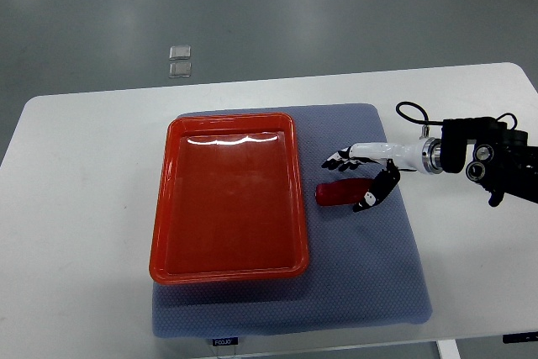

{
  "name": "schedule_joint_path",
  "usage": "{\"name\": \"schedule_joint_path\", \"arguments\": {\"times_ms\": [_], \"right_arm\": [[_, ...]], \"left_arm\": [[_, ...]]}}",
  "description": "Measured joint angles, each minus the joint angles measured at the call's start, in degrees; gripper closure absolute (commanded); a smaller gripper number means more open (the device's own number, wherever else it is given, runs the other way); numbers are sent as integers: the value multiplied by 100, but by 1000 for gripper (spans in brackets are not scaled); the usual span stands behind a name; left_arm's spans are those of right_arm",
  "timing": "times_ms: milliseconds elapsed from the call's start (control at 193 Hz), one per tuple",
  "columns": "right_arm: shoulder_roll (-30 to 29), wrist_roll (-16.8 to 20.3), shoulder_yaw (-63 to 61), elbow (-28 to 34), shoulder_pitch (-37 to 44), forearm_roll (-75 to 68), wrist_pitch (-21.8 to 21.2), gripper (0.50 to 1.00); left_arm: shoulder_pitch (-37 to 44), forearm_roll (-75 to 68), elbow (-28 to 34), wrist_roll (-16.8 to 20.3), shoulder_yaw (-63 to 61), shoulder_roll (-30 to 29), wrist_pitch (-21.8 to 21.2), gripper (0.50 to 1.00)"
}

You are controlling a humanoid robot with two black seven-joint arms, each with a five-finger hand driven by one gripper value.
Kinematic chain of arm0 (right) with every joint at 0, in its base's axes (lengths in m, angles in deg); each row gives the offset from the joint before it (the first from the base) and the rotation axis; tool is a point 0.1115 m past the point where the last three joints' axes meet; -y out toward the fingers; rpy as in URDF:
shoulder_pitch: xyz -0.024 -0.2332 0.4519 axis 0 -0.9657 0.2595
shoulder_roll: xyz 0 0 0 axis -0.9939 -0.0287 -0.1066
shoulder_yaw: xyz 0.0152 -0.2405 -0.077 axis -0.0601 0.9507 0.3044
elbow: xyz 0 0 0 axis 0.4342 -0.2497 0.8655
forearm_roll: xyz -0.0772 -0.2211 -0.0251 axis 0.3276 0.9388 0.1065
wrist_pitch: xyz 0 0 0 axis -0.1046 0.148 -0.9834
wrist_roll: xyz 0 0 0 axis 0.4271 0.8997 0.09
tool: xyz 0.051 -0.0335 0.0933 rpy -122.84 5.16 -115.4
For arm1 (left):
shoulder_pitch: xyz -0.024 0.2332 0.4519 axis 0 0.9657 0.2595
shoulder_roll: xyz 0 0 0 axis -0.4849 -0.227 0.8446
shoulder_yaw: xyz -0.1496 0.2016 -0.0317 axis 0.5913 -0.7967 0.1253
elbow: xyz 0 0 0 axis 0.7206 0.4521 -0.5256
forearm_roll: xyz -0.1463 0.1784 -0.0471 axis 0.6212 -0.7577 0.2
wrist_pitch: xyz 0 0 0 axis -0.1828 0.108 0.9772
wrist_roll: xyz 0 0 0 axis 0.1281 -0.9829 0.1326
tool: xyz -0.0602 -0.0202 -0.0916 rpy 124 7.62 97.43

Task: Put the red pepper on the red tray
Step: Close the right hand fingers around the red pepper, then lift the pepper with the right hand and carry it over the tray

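Observation:
A red pepper (338, 194) lies on the blue-grey mat (370, 266), just right of the red tray (172, 208). The tray holds nothing. My right hand (360, 178) reaches in from the right edge and hovers over the pepper's right end. Its fingers are spread, some above the pepper and the thumb curling down beside its right tip. Whether they touch the pepper is unclear; they are not closed around it. The left arm does not show.
The mat lies on a white table (76, 208) whose front edge runs along the bottom of the picture. Two small clear squares (180, 60) lie on the grey floor beyond the table's far edge.

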Motion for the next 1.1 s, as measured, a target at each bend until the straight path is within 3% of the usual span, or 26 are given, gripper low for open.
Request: {"name": "schedule_joint_path", "arguments": {"times_ms": [176, 367, 554, 1102], "right_arm": [[-5, -5, 0, 0, -61, 31, 38, 713], [-8, -13, 13, 0, -103, 45, 113, 850], [-8, -37, 25, 5, -145, 95, 120, 912], [230, -84, -25, 14, -68, 128, 237, 955]], "left_arm": [[0, 0, 0, 0, 0, 0, 0, 500], [0, 2, 0, 0, 0, 0, 0, 500], [0, 2, 0, 0, 6, 0, 0, 500], [0, 2, 0, 0, 9, 0, -2, 500]]}}
